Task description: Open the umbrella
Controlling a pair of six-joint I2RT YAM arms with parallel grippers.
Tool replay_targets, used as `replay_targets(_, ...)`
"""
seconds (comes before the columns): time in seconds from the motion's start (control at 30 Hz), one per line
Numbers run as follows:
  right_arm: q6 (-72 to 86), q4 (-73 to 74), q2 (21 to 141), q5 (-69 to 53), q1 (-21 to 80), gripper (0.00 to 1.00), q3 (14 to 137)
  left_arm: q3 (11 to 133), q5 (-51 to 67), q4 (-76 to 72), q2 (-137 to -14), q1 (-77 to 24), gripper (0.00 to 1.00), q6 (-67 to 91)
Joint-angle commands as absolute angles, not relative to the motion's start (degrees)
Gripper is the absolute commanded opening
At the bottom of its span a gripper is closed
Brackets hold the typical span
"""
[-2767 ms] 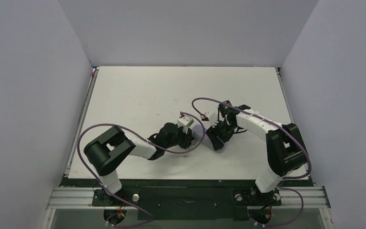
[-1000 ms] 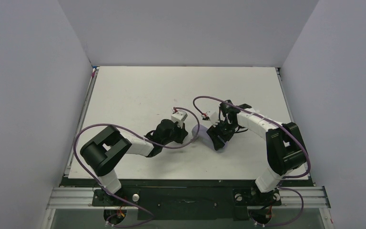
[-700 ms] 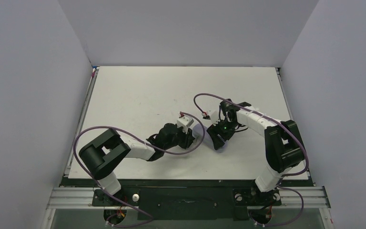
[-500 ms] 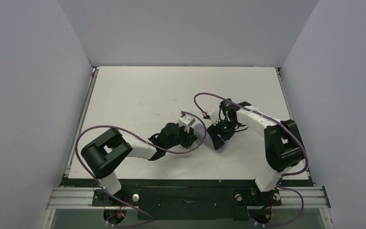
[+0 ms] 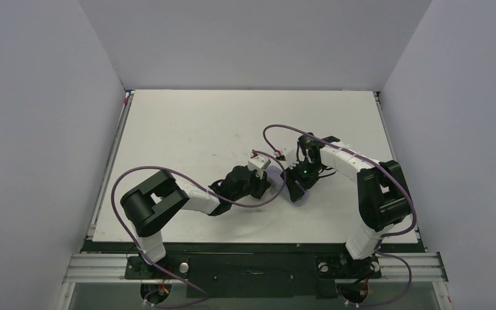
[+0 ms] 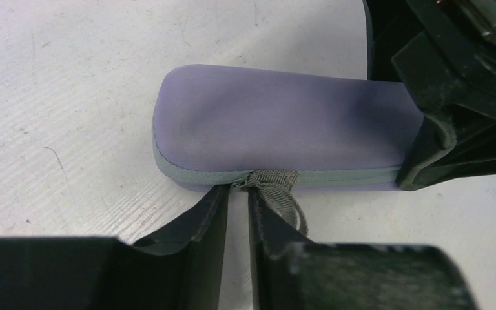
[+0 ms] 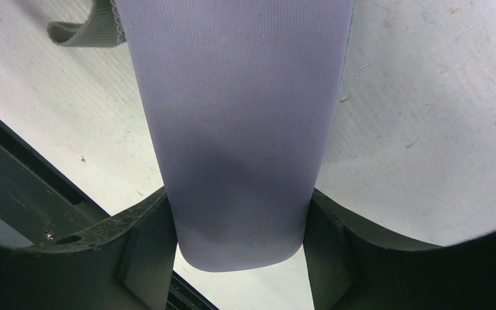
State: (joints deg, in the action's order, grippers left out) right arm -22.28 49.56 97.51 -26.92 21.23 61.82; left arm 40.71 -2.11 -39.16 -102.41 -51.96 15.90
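The umbrella itself is hidden; only its lavender case (image 6: 278, 126) shows, lying flat on the white table. My right gripper (image 7: 237, 200) is shut on one end of the case (image 7: 239, 116), a finger pressed to each side. In the left wrist view that right finger (image 6: 439, 148) clamps the case's right end. My left gripper (image 6: 237, 190) has its tips against the grey zipper seam, jaws a narrow slit apart, bare table showing between them. The grey zipper pull loop (image 6: 281, 190) drapes over the outside of the right-hand finger, not in the gap.
The grippers (image 5: 268, 183) (image 5: 295, 186) meet near the middle of the table (image 5: 187, 129). Grey walls enclose three sides. Purple cables arc over both arms. A black rail runs along the near edge.
My left arm has slid right, up to the case's zipper side. Its jaws, shut two seconds ago, parted and then narrowed to a slit. The right gripper has kept its hold.
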Motion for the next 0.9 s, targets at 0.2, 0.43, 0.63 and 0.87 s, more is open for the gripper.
replay_targets(0.2, -31.06, 56.30, 100.76, -29.44, 21.75, 0.00, 61.43, 44.54, -5.38, -42.92, -104.41, -51.89, 0.00, 13.25)
replay_targets(0.43, -33.63, 58.37, 100.98, -28.78, 20.36, 0.00, 61.18, 43.37, -7.33, -42.25, -103.18, -49.45, 0.00, 12.74)
replay_targets(0.63, -33.82, 59.14, 101.74, -28.87, 19.17, 0.00, 61.77, 42.58, -8.94, -42.01, -102.73, -48.32, 0.00, 12.10)
replay_targets(0.87, -34.27, 59.48, 101.57, -28.16, 18.69, 0.00, 61.52, 41.05, -10.03, -41.10, -101.66, -46.80, 0.00, 11.72)
